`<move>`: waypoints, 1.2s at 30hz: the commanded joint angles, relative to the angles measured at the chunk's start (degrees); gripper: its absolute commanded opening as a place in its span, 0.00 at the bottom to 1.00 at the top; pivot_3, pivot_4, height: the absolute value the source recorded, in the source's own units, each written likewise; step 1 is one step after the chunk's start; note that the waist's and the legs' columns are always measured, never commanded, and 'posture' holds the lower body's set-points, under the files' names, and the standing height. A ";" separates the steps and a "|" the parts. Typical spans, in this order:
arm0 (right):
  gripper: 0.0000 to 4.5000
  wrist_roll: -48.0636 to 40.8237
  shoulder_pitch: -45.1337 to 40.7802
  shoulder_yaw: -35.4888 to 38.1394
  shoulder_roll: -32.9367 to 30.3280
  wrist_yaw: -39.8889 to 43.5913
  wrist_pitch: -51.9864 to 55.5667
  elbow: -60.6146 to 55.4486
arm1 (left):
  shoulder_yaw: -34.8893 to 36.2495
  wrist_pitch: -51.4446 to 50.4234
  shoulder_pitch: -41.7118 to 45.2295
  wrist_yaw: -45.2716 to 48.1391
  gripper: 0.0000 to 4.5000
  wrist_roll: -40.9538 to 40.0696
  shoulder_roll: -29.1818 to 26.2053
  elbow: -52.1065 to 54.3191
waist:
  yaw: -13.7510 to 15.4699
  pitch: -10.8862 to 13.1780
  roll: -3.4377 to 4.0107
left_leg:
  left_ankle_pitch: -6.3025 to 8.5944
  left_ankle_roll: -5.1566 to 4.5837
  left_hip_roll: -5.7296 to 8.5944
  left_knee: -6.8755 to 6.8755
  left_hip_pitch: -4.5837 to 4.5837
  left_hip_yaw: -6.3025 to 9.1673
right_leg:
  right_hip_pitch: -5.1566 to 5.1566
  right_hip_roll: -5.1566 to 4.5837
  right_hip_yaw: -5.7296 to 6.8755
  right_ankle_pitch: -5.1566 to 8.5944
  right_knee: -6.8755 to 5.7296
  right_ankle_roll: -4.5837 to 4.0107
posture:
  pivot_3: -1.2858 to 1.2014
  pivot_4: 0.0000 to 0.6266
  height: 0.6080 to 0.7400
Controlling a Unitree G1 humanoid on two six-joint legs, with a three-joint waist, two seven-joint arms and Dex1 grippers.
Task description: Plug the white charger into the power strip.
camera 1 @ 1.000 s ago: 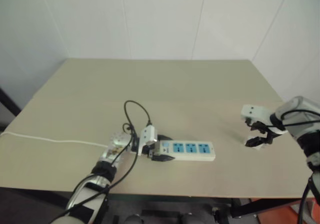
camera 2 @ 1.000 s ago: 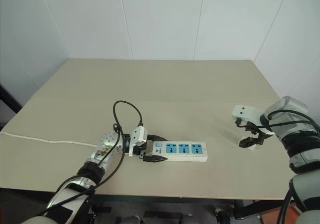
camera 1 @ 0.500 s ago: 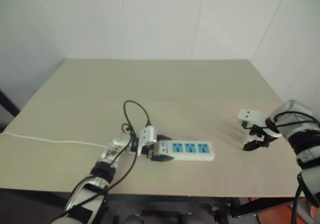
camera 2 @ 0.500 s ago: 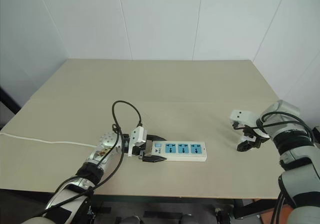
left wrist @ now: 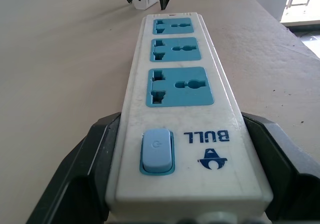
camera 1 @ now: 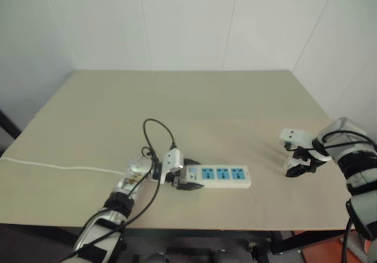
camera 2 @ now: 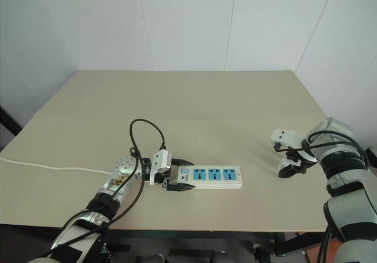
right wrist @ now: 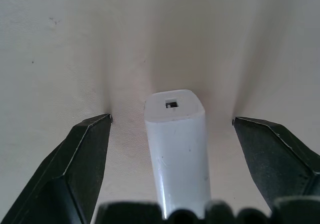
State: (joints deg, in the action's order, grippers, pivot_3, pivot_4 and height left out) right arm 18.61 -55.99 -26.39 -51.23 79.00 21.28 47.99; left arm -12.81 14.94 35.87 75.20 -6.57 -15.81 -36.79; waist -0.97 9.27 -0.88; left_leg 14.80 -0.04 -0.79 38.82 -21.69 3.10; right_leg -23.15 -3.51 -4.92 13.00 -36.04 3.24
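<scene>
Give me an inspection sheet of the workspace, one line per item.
Surface: beige table, bare apart from the job's things.
Job's things: power strip flat near the front edge, three blue sockets unoccupied; white charger lying on the table to the right, unplugged.
Clutter: nothing seen.
Grippers: left gripper shut on the strip's switch end; right gripper open, jaws either side of the charger, not touching it.
Cables: thin white cord trailing off the left edge; black cable looping above the left wrist.
Surroundings: white panelled walls.
</scene>
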 commanded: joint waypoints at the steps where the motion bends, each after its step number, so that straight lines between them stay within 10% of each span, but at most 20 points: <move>1: 1.00 -0.05 -1.23 1.44 0.57 0.12 -1.41 0.27 | -3.26 -0.72 -1.41 0.49 0.73 2.86 -0.26 -0.21 | -0.05 0.00 0.00 | 0.00 0.00 0.00 0.00 0.01 0.00 | 0.01 0.00 0.00 0.00 0.00 0.00 | 0.52 0.24 1.00; 15: 1.00 1.08 -2.25 1.72 1.65 1.14 -2.52 2.09 | -3.60 -1.49 -1.84 0.71 0.73 2.83 -0.73 0.74 | -0.15 0.00 0.00 | 0.00 0.00 0.00 -0.05 0.01 -0.01 | -0.01 0.01 -0.01 0.00 0.02 -0.01 | 0.52 0.24 1.00; 26: 0.26 1.91 -1.05 1.37 1.33 2.36 -2.95 1.68 | -3.81 -2.23 -2.76 0.65 0.73 2.54 -1.36 2.09 | -0.15 0.00 0.00 | 0.00 0.00 0.00 -0.05 0.02 0.00 | -0.01 0.01 -0.01 0.00 0.02 -0.01 | 0.52 0.24 1.00; 36: 0.26 -4.31 1.35 9.54 -0.18 0.14 -0.82 -9.38 | -3.88 -1.71 -1.78 1.68 0.73 2.32 -1.57 0.96 | -0.20 0.00 0.01 | 0.00 0.00 0.00 -0.05 0.02 0.00 | -0.01 0.01 -0.02 0.01 0.00 -0.01 | 0.52 0.24 1.00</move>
State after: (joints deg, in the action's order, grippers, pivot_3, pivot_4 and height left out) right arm 16.71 -53.45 -20.42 -50.24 79.75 19.51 42.94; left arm -13.58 13.77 35.12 75.13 -6.79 -16.88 -34.50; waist -1.17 9.27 -0.86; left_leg 14.80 -0.05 -0.79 38.77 -21.67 3.10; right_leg -23.17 -3.50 -4.95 13.01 -36.06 3.23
